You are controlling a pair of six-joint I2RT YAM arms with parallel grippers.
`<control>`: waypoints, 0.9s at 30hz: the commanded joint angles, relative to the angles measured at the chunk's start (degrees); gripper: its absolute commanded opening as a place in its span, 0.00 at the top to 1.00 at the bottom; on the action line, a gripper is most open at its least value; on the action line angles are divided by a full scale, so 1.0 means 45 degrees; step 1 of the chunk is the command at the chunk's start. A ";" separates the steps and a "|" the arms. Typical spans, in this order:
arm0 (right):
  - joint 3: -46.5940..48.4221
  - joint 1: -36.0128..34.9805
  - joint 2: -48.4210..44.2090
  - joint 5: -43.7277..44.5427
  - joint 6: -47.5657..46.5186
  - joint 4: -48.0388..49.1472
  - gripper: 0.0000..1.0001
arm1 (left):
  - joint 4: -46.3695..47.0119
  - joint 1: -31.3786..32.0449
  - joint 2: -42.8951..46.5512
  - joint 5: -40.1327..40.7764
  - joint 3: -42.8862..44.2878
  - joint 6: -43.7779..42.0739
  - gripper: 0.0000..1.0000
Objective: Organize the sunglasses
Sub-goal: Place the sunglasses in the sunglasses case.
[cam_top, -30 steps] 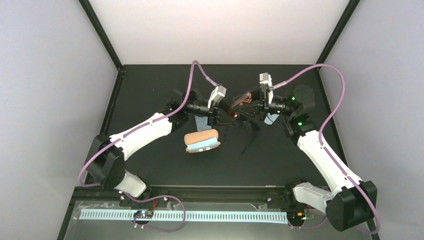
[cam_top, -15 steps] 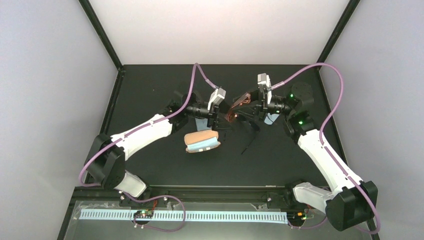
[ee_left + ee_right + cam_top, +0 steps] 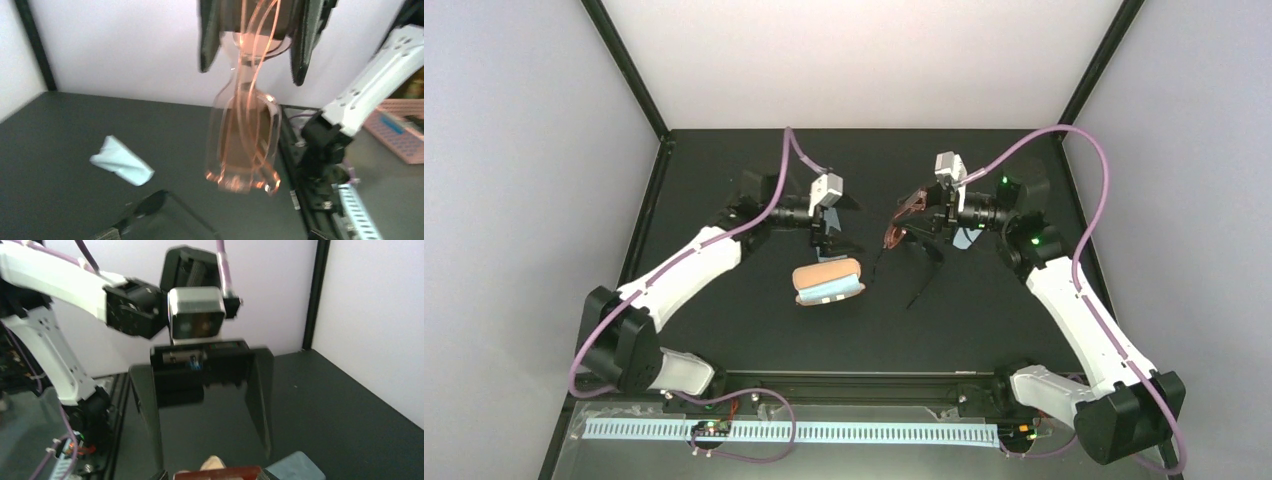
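Drawn back leftward, with left pincer [image 3: 214, 452] spread wide apart (touching nothing); gripping reddish-brown sunglasses [image 3: 245, 145] in right pincer [image 3: 254, 72] alone, dangling above the table [image 3: 60, 130].

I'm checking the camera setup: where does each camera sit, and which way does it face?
Top external: high behind the robot, looking down on the table; the whole left arm and right arm show, the right gripper holding the reddish-brown sunglasses, the left gripper open.
Left wrist: on the left arm, facing the robot's right; shows the right gripper and right arm, its own fingers not clearly.
Right wrist: on the right arm, facing the robot's left; shows the left gripper and left arm.
Shared: all three see those sunglasses.
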State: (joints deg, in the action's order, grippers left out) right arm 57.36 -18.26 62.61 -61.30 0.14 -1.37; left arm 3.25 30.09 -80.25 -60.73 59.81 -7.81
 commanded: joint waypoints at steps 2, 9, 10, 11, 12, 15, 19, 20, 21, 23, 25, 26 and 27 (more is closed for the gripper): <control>0.0922 0.0035 -0.0065 0.1929 -0.3967 -0.4129 0.75 | -0.3125 -0.1502 0.1043 0.2097 -0.0039 -0.3127 0.01; 0.1715 -0.0785 0.0950 0.4233 -0.5831 -0.6729 0.75 | -0.4064 -0.3994 0.0112 0.4026 0.0068 -0.1192 0.01; 0.1927 -0.1032 0.1197 0.4619 -0.5954 -0.7111 0.75 | -0.4264 -0.4307 -0.0290 0.4184 0.0153 -0.0816 0.01; 0.2175 -0.1344 0.1437 0.5040 -0.6077 -0.7359 0.75 | -0.4628 -0.4504 -0.0602 0.4319 0.0291 -0.0636 0.01; 0.2414 -0.1644 0.1692 0.5474 -0.6212 -0.7612 0.75 | -0.4923 -0.4638 -0.0912 0.4377 0.0428 -0.0552 0.02; 0.3092 -0.2641 0.2449 0.6585 -0.6446 -0.8244 0.75 | -0.5764 -0.4811 -0.1736 0.4575 0.0762 -0.0346 0.09; 0.4298 -0.3649 0.3746 0.7635 -0.6581 -0.9296 0.75 | -0.6982 -0.4862 -0.2712 0.4756 0.1245 -0.0708 0.18; 0.4647 -0.3939 0.4044 0.8000 -0.6701 -0.9536 0.75 | -0.7158 -0.4925 -0.2916 0.4769 0.1301 -0.0739 0.19; 0.4861 -0.4288 0.4477 0.8507 -0.6783 -0.9691 0.75 | -0.7266 -0.5013 -0.3062 0.4734 0.1321 -0.0717 0.20; 0.5338 -0.4885 0.5166 0.9192 -0.6856 -1.0012 0.75 | -0.7269 -0.5265 -0.3292 0.4672 0.1312 -0.0579 0.20; 0.6000 -0.5378 0.5978 0.9770 -0.6872 -1.0428 0.75 | -0.7226 -0.5558 -0.3403 0.4713 0.1328 -0.0441 0.21; 0.6354 -0.5586 0.6381 1.0027 -0.6910 -1.0689 0.75 | -0.7206 -0.5717 -0.3408 0.4727 0.1336 -0.0391 0.21; 0.6737 -0.5817 0.6834 1.0262 -0.6966 -1.0997 0.75 | -0.7171 -0.5845 -0.3399 0.4755 0.1337 -0.0344 0.21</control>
State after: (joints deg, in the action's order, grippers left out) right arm 82.24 -40.93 87.77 -23.29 -29.54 -44.53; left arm -27.00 6.35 -95.15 -40.16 63.33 -10.76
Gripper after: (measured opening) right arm 0.446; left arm 0.792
